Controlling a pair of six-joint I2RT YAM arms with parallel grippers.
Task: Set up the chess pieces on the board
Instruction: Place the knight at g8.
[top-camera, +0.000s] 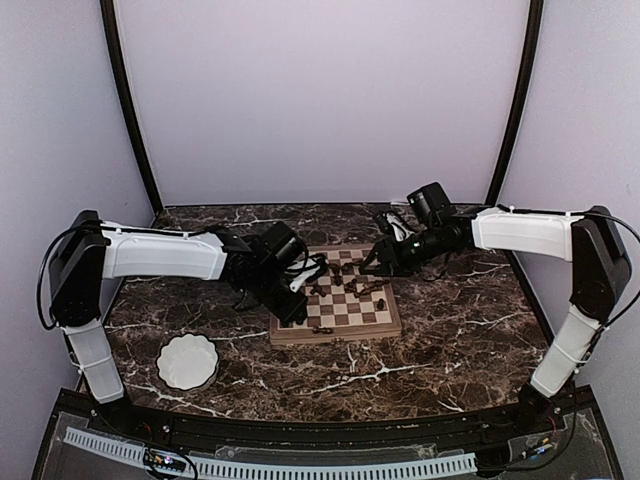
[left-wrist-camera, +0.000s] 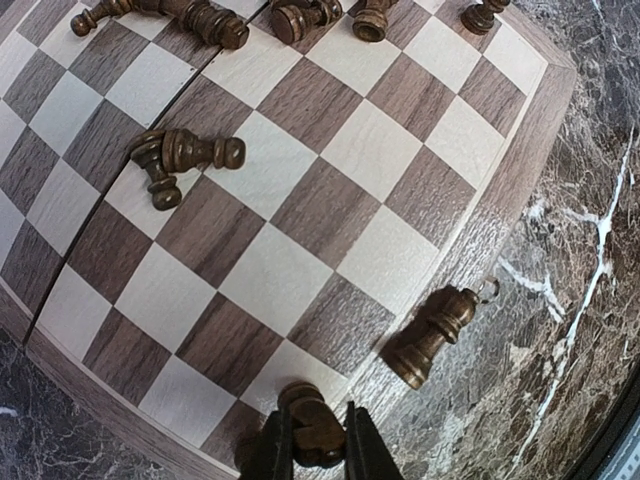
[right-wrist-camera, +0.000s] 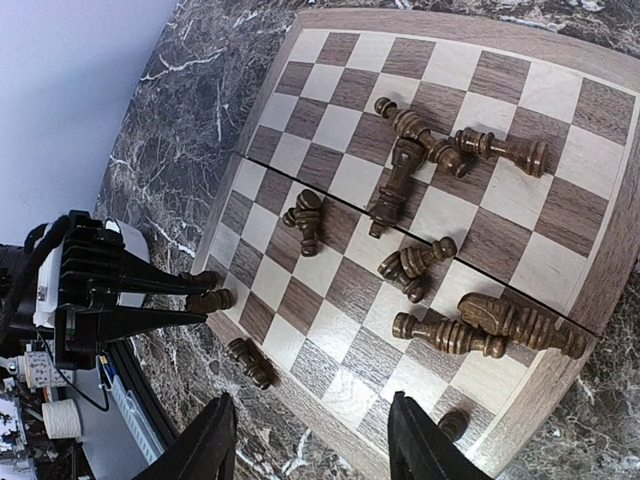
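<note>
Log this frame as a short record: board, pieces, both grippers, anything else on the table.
board: square wooden chessboard with tan and brown checks, on dark marble table
pieces: small dark brown chessmen, most toppled on squares; one at the rim's outer edge
left gripper: jaws shut on one chessman at the board's edge
right gripper: jaws open, empty
other: white scalloped bowl, apart from the board

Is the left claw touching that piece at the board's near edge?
Touching. In the left wrist view, the left claw pinches the piece from both sides, with no gap showing.
</note>
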